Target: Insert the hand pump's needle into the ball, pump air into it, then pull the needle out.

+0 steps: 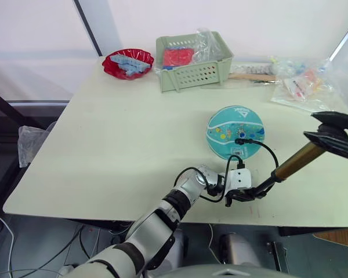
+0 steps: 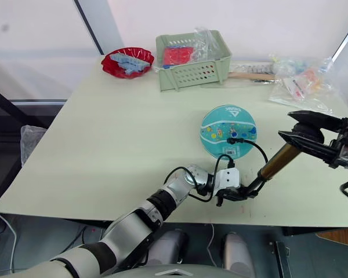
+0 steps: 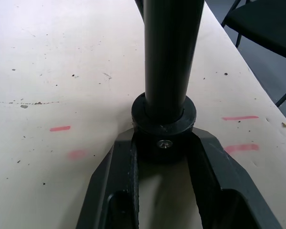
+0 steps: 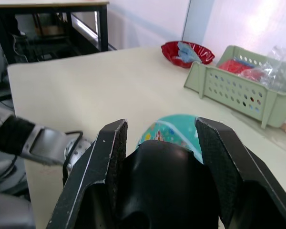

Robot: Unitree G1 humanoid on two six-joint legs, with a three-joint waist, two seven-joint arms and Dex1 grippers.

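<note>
Needle already seated in the ball, right of centre in the head views, with the thin black hose looping down from it to the hand pump at lower right. Left gripper clamped on the pump's black base cap at the lower middle, pinning it near the table edge; right gripper closed around the black T-handle at the far right edge, barrel slanting between the two. Insertion looks done, then, with pumping apparently the step in hand, and pulling the needle out not yet done.
</note>
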